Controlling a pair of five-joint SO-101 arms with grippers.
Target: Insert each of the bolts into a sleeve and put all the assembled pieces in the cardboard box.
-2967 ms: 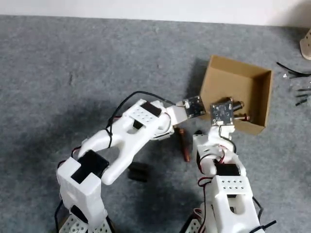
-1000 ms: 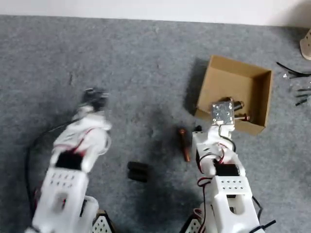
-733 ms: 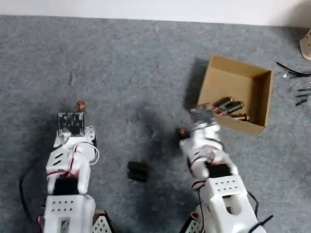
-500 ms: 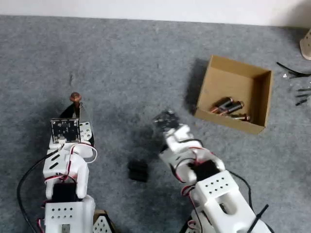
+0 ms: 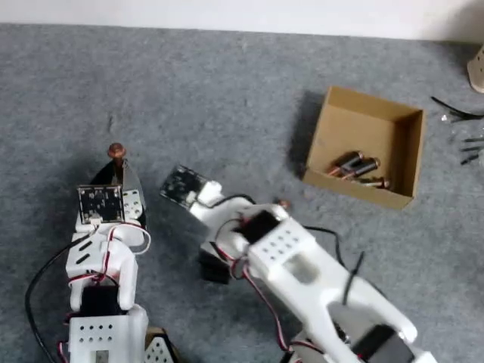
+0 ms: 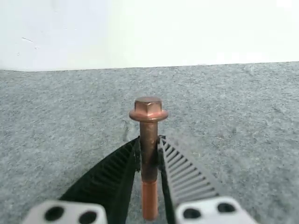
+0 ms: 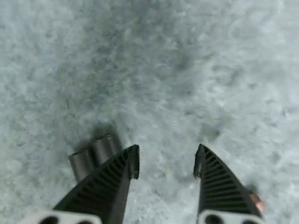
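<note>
My left gripper [image 5: 117, 163] stands at the left of the grey carpet, shut on a copper bolt [image 5: 115, 151]. In the left wrist view this bolt [image 6: 148, 140] is upright between the jaws of that gripper [image 6: 149, 147], hex head on top. The right arm [image 5: 280, 249] lies across the middle. Its gripper [image 7: 167, 162] is open just above the carpet, with two black sleeves [image 7: 93, 154] beside one finger. The sleeves are partly hidden by the arm. A second bolt [image 5: 283, 204] peeks out behind the arm, and its copper end [image 7: 254, 201] shows by the other finger. The cardboard box [image 5: 333, 162] holds assembled pieces [image 5: 355, 166].
Thin black ties and wires [image 5: 461, 140] lie on the carpet right of the box. A beige object [image 5: 476, 68] sits at the far right edge. A white wall [image 6: 149, 28] borders the far side of the carpet.
The left arm pulled back from beside the box to the left, carrying a bolt. The right arm swung from the box leftward across the middle, over the sleeves.
</note>
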